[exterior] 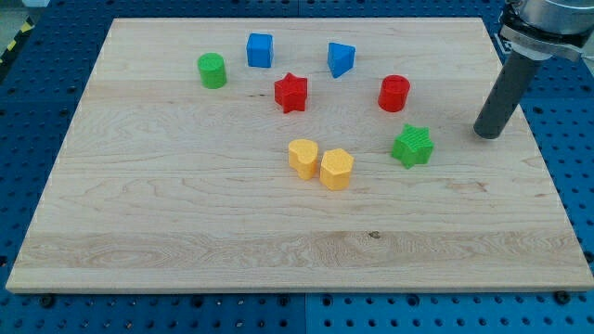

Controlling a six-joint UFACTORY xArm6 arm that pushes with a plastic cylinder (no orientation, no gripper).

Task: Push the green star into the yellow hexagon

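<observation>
You had my tip point(486, 134) resting on the wooden table point(186, 232), right of the green star block point(412, 146); the yellow hexagon block point(337, 169) sat left of it. The end effector was a bare rod, nothing pinched.

Looks like a robotics lab or test bench, not a home. Pale wooden board point(297, 250) laid flat on a blue metal table point(28, 111) with regular rows of small holes, as on a mounting plate. Small bright plastic blocks spread on the board, e.g. a green star point(412, 146) and a yellow hexagon point(336, 169). Dark rod of a machine arm at the view's right, my tip point(486, 134) resting on the wood. Yellow-black hazard stripe point(14, 42) at the view's top left.
</observation>
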